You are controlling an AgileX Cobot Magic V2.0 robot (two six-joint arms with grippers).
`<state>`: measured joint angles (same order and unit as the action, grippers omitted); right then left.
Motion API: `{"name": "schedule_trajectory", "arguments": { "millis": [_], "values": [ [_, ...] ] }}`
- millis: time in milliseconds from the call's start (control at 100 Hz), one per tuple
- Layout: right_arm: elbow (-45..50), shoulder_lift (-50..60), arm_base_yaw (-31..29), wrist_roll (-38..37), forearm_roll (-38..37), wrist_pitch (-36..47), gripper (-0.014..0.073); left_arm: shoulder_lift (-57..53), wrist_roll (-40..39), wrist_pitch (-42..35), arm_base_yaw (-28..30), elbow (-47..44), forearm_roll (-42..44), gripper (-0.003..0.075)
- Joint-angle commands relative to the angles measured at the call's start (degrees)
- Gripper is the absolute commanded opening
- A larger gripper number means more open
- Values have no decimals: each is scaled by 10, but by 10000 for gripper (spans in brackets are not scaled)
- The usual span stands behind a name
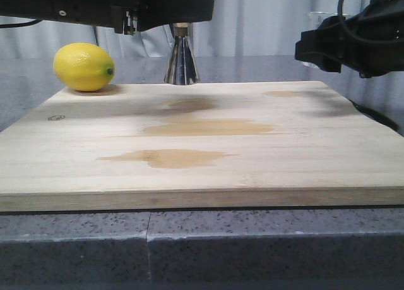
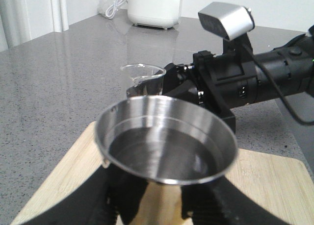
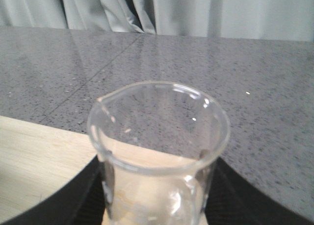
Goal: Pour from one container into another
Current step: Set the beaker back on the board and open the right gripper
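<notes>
Glass beaker [image 3: 158,151] sits pinched in the right hand [image 3: 157,205]; left hand [image 2: 162,205] pinches the jigger [image 2: 166,141].

A big wooden board [image 1: 208,145], marked with a few brownish stains, is laid on a grey speckled surface [image 1: 189,246], and a yellow lemon [image 1: 83,66] is parked at its far left corner. The steel jigger [image 1: 182,57] is seen at the board's far edge, its lower cone showing while the top is hidden behind the black left arm [image 1: 126,6] up there. On the right, the black right arm [image 1: 360,40] is held above the board's far corner, with a bit of clear glass beaker [image 1: 319,21] glimpsed behind it.
</notes>
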<state>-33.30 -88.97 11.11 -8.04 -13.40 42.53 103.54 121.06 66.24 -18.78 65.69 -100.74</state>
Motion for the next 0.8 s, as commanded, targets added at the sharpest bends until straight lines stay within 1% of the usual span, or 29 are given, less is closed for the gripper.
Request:
{"name": "schedule_trajectory", "arguments": {
  "millis": [0, 150, 220, 550, 620, 730, 790],
  "values": [
    [-15, -1, -3, -1, -20, 86, 270, -23, -3, 57, -6, 17, -52, 262],
    [-16, -23, -3, 5, -22, 99, 270, -23, -3, 57, -6, 17, -52, 262],
    [-16, -33, -3, 20, -22, 106, 270, -23, -3, 57, -6, 17, -52, 262],
    [-16, -52, -3, 20, -23, 110, 270, -23, -3, 57, -6, 17, -52, 262],
    [-16, -52, -3, 20, -34, 106, 270, -23, -3, 57, -6, 17, -52, 262],
    [-16, -52, -3, 20, -77, 101, 270, -23, -3, 57, -6, 17, -52, 262],
    [-16, -52, -3, 20, -81, 100, 270, -23, -3, 57, -6, 17, -52, 262]
  ]
}}
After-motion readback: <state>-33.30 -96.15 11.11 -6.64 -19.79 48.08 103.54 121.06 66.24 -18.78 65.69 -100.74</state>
